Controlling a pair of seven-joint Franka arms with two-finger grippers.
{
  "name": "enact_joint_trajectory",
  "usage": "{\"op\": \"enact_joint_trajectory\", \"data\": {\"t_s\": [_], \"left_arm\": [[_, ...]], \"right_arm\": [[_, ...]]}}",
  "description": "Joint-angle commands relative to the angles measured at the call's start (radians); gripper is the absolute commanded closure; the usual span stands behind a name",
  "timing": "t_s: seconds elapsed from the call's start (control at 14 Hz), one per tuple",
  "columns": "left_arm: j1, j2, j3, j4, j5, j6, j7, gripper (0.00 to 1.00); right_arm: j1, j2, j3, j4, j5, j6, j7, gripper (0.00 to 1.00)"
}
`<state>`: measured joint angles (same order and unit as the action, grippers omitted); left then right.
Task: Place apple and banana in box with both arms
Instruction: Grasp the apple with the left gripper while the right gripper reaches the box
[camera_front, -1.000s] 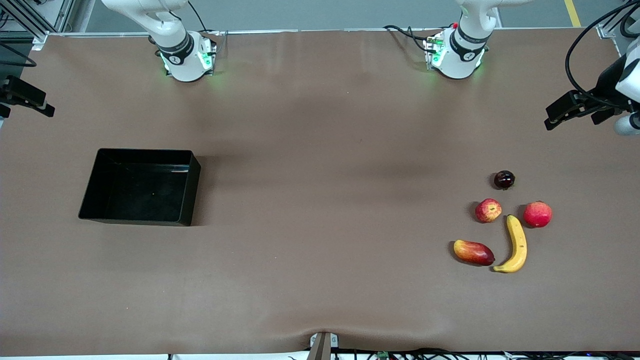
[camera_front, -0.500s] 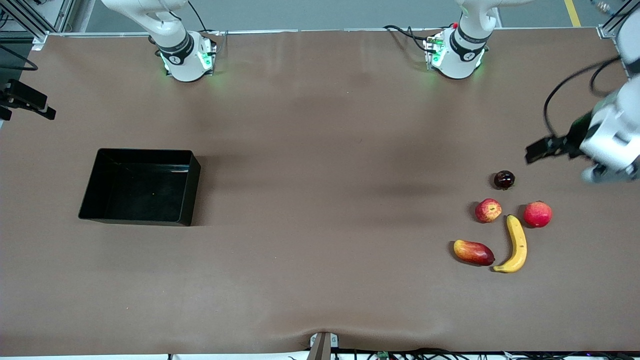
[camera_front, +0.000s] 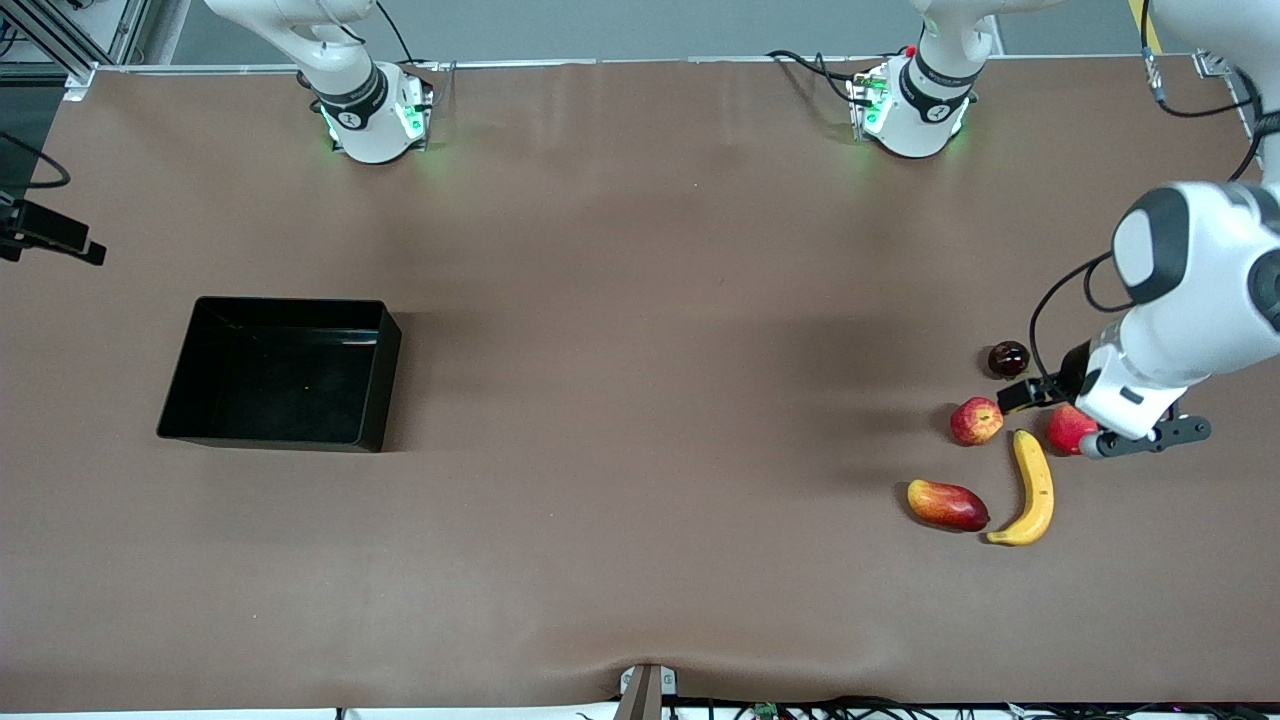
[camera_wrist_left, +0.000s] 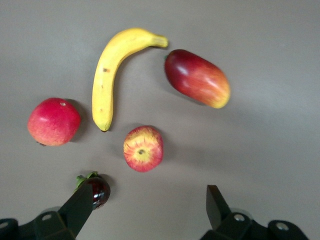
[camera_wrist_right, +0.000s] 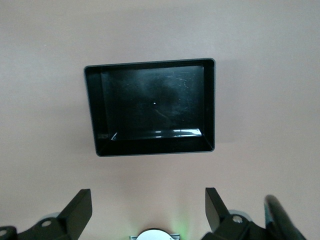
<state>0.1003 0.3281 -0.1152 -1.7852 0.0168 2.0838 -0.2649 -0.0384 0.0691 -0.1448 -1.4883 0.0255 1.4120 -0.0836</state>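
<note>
Black glossy plastic, the box (camera_front: 280, 372) sits toward the right arm's end of the worktop (camera_front: 640, 300), empty, with the right gripper (camera_wrist_right: 145, 210) hanging above it, fingers (camera_wrist_right: 80, 207) spread wide and holding nothing. That arm appears to be moving.

At the left arm's end lies the fruit, with the left gripper (camera_wrist_left: 147, 210) over the group, fingers (camera_wrist_left: 77, 207) wide open and empty. In the left wrist view the apple (camera_wrist_left: 143, 148) lies just ahead of the gap between the fingers, stem dimple up. The banana (camera_wrist_left: 112, 70) lies farther ahead of the fingers, curving between the pinkish-red fruit (camera_wrist_left: 54, 121) and the mango (camera_wrist_left: 197, 78). A small dark fruit (camera_wrist_left: 96, 190) sits right beside one fingertip.

The apple looks light, hard and smooth, so likely slippery; closing across its widest middle should keep it from rolling out. The banana looks light and fairly stiff; its mid-length, taken across the narrow width, seems the safest hold.

Count: one box, one apple, one banana, one mango, one pinkish-red fruit, one small dark fruit, two arms.
</note>
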Motion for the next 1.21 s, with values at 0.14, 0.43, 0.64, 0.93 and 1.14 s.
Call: {"op": "enact_joint_trajectory", "data": {"t_s": [0.14, 0.43, 0.64, 0.93, 1.14], "left_arm": [[0.021, 0.081, -0.004, -0.054, -0.003, 0.138, -0.117, 0.0], [0.036, 0.158, -0.006, -0.132, -0.003, 0.356, -0.139, 0.0], [0.036, 0.201, -0.004, -0.137, -0.003, 0.384, -0.139, 0.0], [0.036, 0.207, -0.006, -0.168, -0.003, 0.383, -0.139, 0.0], [0.036, 0.216, -0.006, -0.178, -0.003, 0.38, -0.131, 0.47]], "right_arm": [[-0.041, 0.159, 0.019, 0.007, -0.012, 0.091, -0.025, 0.0], [-0.049, 0.325, 0.019, 0.003, -0.01, 0.201, -0.165, 0.0], [-0.089, 0.4, 0.019, -0.007, -0.01, 0.313, -0.206, 0.0], [-0.159, 0.429, 0.019, -0.16, -0.012, 0.529, -0.332, 0.0], [-0.192, 0.428, 0.022, -0.3, -0.007, 0.649, -0.338, 0.0]]}}
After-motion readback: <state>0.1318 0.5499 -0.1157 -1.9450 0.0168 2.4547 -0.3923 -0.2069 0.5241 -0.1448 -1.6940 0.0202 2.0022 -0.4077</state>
